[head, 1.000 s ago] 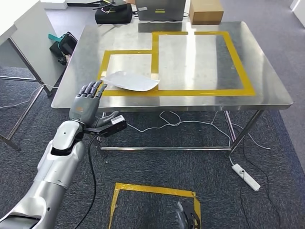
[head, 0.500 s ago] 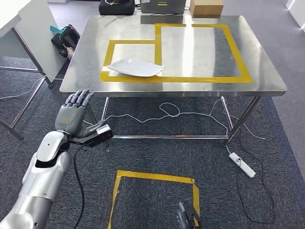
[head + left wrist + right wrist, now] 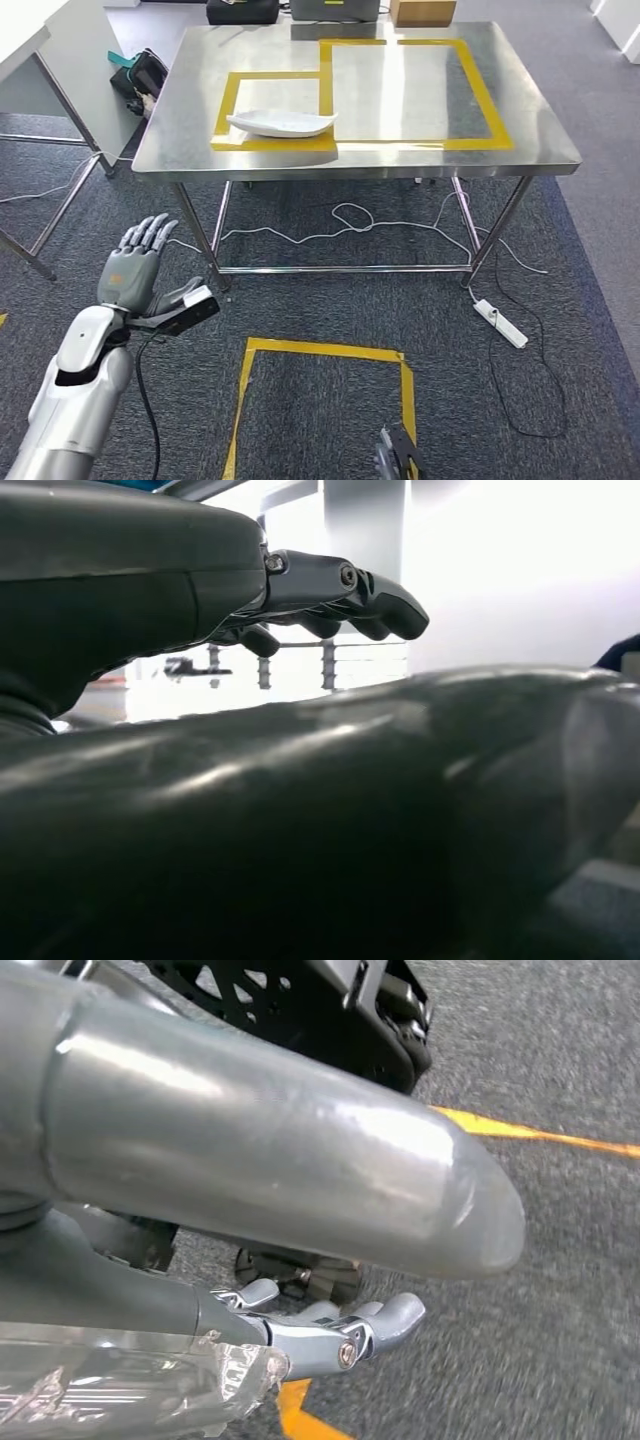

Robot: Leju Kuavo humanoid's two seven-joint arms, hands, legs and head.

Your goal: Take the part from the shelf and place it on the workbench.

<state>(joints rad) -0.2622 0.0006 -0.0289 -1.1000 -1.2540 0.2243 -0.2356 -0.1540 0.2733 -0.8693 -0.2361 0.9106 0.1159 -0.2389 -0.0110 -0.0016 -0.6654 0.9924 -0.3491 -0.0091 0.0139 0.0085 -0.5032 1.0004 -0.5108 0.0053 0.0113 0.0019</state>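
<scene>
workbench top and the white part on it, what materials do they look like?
Workbench: looks like brushed stainless steel, going by its grey sheen, soft glare and blurred reflections; the yellow outlines look like tape.
White part: thin curved shell with a smooth, fairly matte finish, likely moulded plastic or painted sheet; the look leaves that open.

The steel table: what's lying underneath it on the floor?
Under the steel table, a loose white cable trails across grey carpet, and a white power strip lies by the near right leg. The floor further back is hidden by the tabletop.
</scene>
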